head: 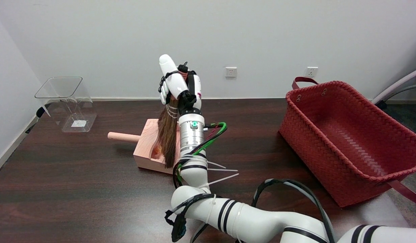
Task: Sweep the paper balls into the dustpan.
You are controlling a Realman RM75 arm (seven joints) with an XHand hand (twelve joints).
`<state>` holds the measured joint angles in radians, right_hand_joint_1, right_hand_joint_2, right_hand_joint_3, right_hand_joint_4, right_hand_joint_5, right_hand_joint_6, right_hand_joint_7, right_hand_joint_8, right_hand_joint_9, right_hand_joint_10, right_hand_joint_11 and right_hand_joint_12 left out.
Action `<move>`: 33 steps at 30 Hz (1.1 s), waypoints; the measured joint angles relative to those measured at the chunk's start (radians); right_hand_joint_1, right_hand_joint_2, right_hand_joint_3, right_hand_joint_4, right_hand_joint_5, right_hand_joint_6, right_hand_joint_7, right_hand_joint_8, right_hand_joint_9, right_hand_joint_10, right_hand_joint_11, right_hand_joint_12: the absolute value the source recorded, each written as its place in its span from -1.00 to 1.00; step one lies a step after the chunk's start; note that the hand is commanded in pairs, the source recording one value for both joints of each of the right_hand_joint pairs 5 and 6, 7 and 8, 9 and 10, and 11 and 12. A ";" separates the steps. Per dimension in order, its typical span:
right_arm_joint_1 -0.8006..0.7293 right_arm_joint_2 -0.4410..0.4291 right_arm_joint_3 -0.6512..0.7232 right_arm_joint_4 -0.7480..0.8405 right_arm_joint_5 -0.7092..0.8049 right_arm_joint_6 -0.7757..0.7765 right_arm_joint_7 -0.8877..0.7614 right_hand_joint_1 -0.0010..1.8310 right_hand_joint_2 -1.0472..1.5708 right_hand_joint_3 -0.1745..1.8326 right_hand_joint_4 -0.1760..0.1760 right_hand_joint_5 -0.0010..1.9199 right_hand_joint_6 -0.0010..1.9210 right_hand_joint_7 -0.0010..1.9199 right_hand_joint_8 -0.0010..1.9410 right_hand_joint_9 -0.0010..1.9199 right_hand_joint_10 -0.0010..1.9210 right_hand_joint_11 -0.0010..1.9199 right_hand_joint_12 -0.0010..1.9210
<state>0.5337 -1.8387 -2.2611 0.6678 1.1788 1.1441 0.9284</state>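
My right hand (179,85) is raised above the table's middle and grips the top of a small brown broom (168,138). The broom's bristles hang down, and their tips reach into the pink wooden dustpan (146,143) just left of my forearm. The dustpan lies flat on the dark table with its round handle (122,136) pointing left. An orange-tinted patch shows inside the pan beside the bristles; I cannot tell whether it is a paper ball. No paper ball shows on the table; my arm hides the pan's right side.
A large red woven basket (349,135) stands at the right, tilted toward me. A clear plastic bin (67,103) sits at the far left by the wall. The table's left edge (9,148) runs near the bin.
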 measured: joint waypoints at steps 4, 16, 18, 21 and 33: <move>0.001 0.014 0.000 0.020 -0.010 0.016 -0.010 -0.30 1.00 -0.98 0.00 1.00 1.00 1.00 0.98 1.00 1.00 1.00 1.00; -0.004 0.108 0.007 0.123 -0.039 0.030 -0.112 -0.26 1.00 -0.94 0.00 1.00 1.00 1.00 0.98 1.00 1.00 1.00 1.00; -0.005 0.130 0.009 0.138 -0.042 0.030 -0.127 -0.26 1.00 -0.92 0.00 1.00 1.00 1.00 0.98 1.00 1.00 1.00 1.00; -0.005 0.163 0.013 0.154 -0.046 0.026 -0.148 -0.26 1.00 -0.86 0.00 1.00 1.00 1.00 0.98 1.00 1.00 1.00 1.00; 0.003 0.262 0.035 0.139 -0.055 -0.018 -0.189 -0.28 1.00 -0.74 0.00 1.00 1.00 1.00 0.98 1.00 1.00 1.00 1.00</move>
<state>0.5371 -1.5767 -2.2262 0.8066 1.1243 1.1256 0.7399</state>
